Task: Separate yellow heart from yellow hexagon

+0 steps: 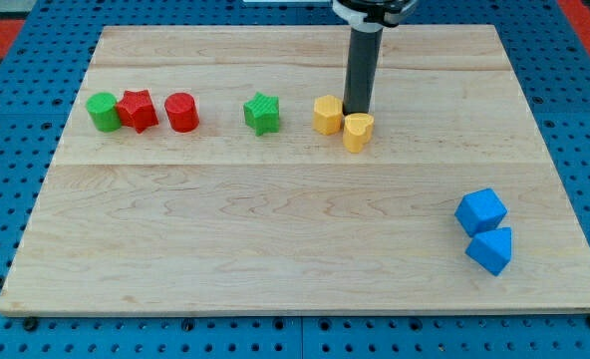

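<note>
The yellow hexagon [327,115] and the yellow heart [358,131] sit side by side near the board's top middle, touching or nearly touching, the heart to the right and slightly lower. My tip [359,111] comes down just behind them, at the heart's top edge and beside the hexagon's right side.
A green star [262,113] lies left of the hexagon. Farther left stand a red cylinder [182,112], a red star [137,110] and a green cylinder [103,111] in a row. Two blue blocks [480,210] [491,250] sit at the lower right near the board's edge.
</note>
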### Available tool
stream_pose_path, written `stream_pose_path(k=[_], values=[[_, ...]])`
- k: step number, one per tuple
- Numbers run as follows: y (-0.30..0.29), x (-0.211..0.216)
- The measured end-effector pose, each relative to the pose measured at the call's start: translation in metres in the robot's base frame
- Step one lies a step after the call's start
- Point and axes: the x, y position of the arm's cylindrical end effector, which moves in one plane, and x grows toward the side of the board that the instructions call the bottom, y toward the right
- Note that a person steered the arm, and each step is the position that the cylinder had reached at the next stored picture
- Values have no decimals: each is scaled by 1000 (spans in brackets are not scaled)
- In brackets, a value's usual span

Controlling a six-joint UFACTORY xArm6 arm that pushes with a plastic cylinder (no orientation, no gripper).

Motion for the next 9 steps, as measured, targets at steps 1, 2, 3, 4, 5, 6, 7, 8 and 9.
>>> stream_pose_path(k=[1, 2, 3, 4, 5, 6, 7, 8, 9], values=[[-20, 21], [31, 54], [72, 84], [65, 91], [69, 91], [74, 90], [90, 90], [102, 90], [101, 89]])
